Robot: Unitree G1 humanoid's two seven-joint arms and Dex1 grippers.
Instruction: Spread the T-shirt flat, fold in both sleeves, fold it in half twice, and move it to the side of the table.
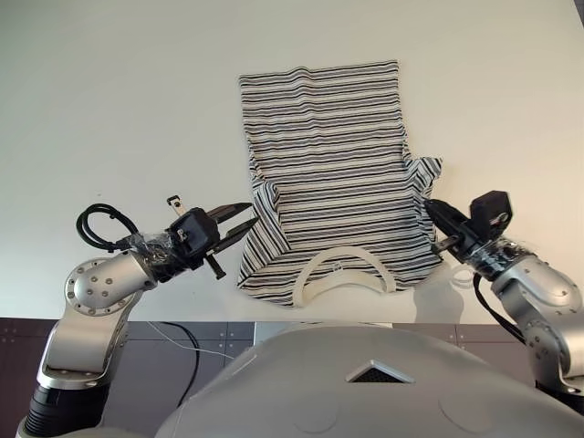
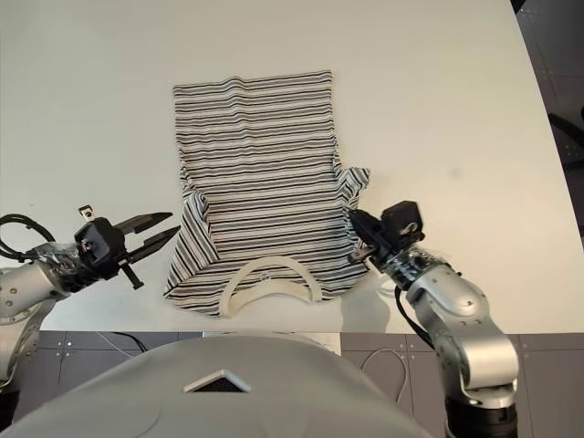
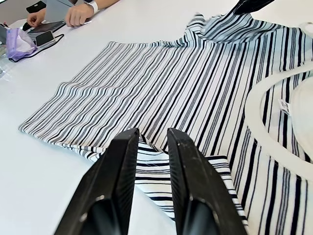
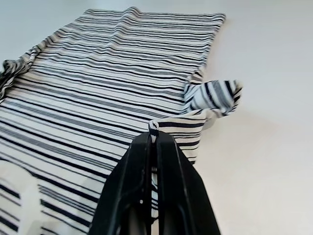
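Note:
A black-and-white striped T-shirt lies on the white table, its white collar toward me and its hem at the far end. Both sleeves are bunched against the body: the left sleeve and the right sleeve. My left gripper is open just left of the shirt, its fingertips over the left sleeve's edge. At the shirt's right edge, below the bunched sleeve, my right gripper is shut and seems to pinch a bit of the fabric.
The table's near edge runs just below the collar. Bare tabletop lies left, right and beyond the shirt. At the far edge in the left wrist view sit a purple pouch and a phone, with a person's hands behind them.

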